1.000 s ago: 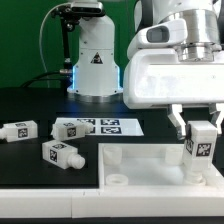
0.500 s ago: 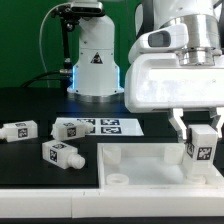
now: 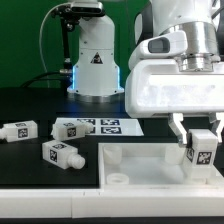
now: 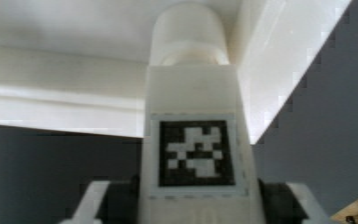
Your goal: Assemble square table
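The white square table top [image 3: 150, 165] lies at the front, its raised rim and a round corner socket [image 3: 119, 179] showing. My gripper [image 3: 199, 137] is shut on a white leg [image 3: 200, 147] with a black-and-white tag, held upright over the top's corner at the exterior view's right. In the wrist view the leg [image 4: 197, 110] stands between my fingers [image 4: 101, 205], pointing at the top's rim [image 4: 60, 85]. Three loose tagged legs lie on the black table: one [image 3: 20, 131] at the far left, one [image 3: 73, 128] by the marker board, one [image 3: 61, 154] nearer the front.
The marker board [image 3: 112, 126] lies flat behind the table top. The white robot base [image 3: 94, 60] with a triangle sticker stands at the back. A white ledge [image 3: 50, 205] runs along the front edge.
My gripper has moved slightly down with the leg still held. The loose legs and table top have not moved.
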`<state>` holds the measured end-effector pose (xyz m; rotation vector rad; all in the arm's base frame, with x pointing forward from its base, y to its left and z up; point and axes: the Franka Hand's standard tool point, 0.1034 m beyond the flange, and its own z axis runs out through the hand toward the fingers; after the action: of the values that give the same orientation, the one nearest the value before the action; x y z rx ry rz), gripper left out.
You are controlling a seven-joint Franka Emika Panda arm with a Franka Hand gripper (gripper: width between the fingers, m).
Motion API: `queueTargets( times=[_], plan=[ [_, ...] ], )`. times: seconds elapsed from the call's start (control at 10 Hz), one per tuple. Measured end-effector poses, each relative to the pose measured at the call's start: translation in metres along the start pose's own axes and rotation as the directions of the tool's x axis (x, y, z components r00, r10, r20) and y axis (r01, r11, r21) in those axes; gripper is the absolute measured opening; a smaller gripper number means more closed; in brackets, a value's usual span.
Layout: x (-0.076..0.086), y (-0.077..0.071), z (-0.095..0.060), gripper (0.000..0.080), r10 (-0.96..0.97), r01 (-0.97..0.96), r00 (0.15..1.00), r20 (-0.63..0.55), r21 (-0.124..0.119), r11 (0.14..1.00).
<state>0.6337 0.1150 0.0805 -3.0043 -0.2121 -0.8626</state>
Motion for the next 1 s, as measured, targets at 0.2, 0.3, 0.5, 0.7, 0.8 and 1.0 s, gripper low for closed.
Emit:
queueTargets(
  times=[0.2, 0.3, 0.5, 0.7, 0.8, 1.0],
  plan=[
    [0.007, 0.001, -0.002, 0.0467, 0.009, -0.01, 0.998, 0.068, 0.01, 1.0],
    [0.012, -0.002, -0.002, 0.0467, 0.031, -0.033, 0.991, 0.128, 0.017, 0.999],
    [0.013, -0.006, 0.0, 0.0636, 0.066, -0.076, 0.95, 0.304, 0.02, 0.997],
    [0.013, 0.001, 0.002, 0.0647, 0.082, -0.098, 0.885, 0.459, 0.011, 0.995],
    [0.013, 0.009, 0.002, 0.0648, 0.082, -0.102, 0.855, 0.512, 0.011, 0.995],
    [0.01, 0.013, 0.002, 0.0648, 0.099, -0.123, 0.805, 0.585, 0.001, 0.992]
  ],
)
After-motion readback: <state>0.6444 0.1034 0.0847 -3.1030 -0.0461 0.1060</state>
